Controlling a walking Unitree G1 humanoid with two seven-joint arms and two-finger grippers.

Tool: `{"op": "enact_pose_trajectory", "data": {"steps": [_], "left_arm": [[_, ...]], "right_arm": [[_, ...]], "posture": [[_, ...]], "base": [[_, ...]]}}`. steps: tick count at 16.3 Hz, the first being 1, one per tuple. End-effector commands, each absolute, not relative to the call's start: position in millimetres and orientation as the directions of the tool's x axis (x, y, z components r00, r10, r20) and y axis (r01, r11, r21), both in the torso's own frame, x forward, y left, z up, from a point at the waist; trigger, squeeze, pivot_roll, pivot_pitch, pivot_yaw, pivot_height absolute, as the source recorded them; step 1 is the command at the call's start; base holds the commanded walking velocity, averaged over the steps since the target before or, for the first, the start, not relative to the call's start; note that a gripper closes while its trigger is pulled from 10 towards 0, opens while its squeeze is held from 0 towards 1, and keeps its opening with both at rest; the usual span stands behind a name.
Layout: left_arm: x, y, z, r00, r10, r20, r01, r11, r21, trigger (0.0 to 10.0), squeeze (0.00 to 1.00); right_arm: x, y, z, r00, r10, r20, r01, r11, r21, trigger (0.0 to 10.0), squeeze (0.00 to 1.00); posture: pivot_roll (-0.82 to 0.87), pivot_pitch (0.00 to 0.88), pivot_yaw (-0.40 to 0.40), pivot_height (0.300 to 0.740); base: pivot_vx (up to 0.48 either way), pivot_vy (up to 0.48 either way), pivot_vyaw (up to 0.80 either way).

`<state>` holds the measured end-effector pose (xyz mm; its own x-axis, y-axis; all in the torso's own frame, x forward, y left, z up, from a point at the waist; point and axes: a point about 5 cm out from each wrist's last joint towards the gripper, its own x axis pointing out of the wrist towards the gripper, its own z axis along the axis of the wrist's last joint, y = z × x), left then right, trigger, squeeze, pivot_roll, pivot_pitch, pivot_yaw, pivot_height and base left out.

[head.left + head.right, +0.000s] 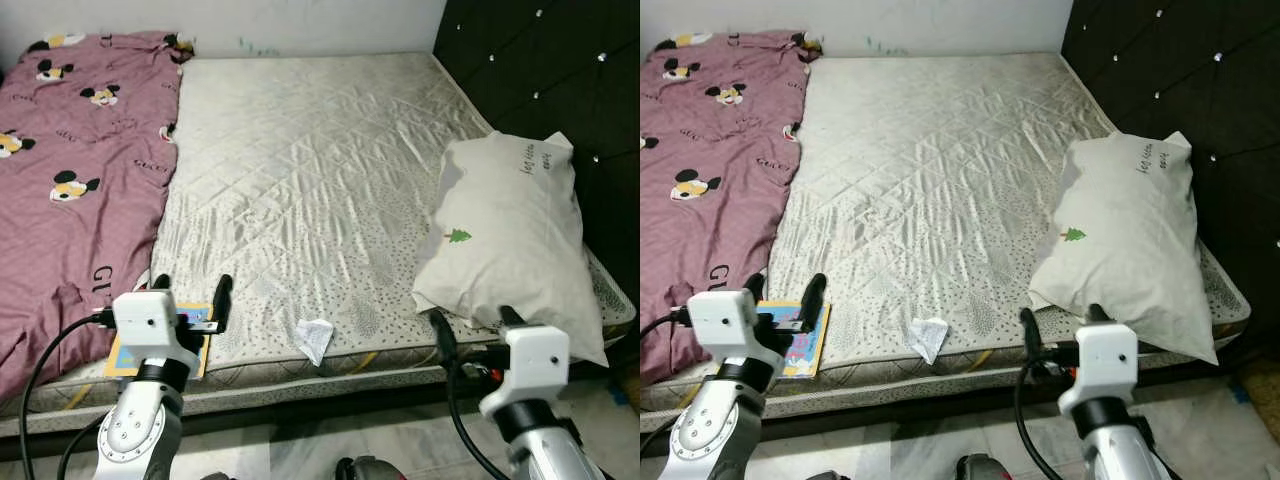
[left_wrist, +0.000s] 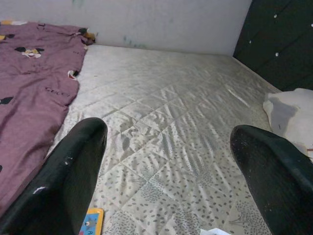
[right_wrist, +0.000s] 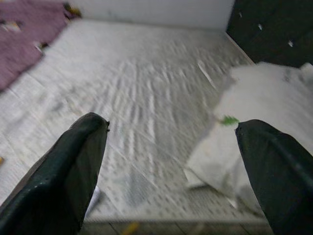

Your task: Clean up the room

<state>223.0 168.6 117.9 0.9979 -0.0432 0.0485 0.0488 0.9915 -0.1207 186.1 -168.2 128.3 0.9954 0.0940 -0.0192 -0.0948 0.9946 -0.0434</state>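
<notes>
The mattress (image 1: 300, 180) carries a pink blanket (image 1: 70, 170), pillow (image 1: 515, 240), book (image 1: 800, 340) and crumpled paper (image 1: 315, 338).

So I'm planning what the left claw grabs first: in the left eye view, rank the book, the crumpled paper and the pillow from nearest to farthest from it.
1. Book: at the mattress's near edge, right beneath the open left claw.
2. Crumpled paper: further toward the robot's right, near the same edge.
3. Pillow: far off on the right side, by the dark headboard.

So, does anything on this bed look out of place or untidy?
Yes. A crumpled white paper lies near the mattress's front edge, a colourful book sits at that edge under the left gripper, and the pillow lies askew, overhanging the mattress.
</notes>
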Motion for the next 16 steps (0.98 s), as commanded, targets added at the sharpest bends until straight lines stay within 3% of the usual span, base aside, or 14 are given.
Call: {"op": "enact_pose_trajectory", "data": {"steps": [1,7,12,16], "left_arm": [[223,173,112,0.999,-0.027,0.028,0.030,0.991,-0.128,10.0,0.00],[230,170,109,1.000,-0.019,0.020,0.022,0.992,-0.122,10.0,0.00],[236,172,114,0.999,0.000,0.049,0.007,0.992,-0.124,10.0,0.00],[240,182,118,0.997,0.025,0.067,-0.018,0.994,-0.106,10.0,0.00]], "right_arm": [[186,-167,126,0.993,0.117,-0.016,-0.118,0.993,-0.017,10.0,0.00],[188,-164,121,0.984,0.177,-0.024,-0.178,0.983,-0.048,10.0,0.00],[219,-148,152,0.977,0.168,0.133,-0.164,0.986,-0.039,10.0,0.00],[229,-180,171,0.977,0.106,0.187,-0.076,0.984,-0.158,10.0,0.00]], "posture": [[-0.12,0.117,0.010,0.706],[-0.12,0.120,0.002,0.706],[-0.11,0.103,-0.004,0.706],[-0.12,0.106,-0.002,0.706]], "base": [[0.000,0.000,0.00],[0.000,0.000,0.00],[0.000,0.000,0.00],[0.000,0.000,0.00]]}}
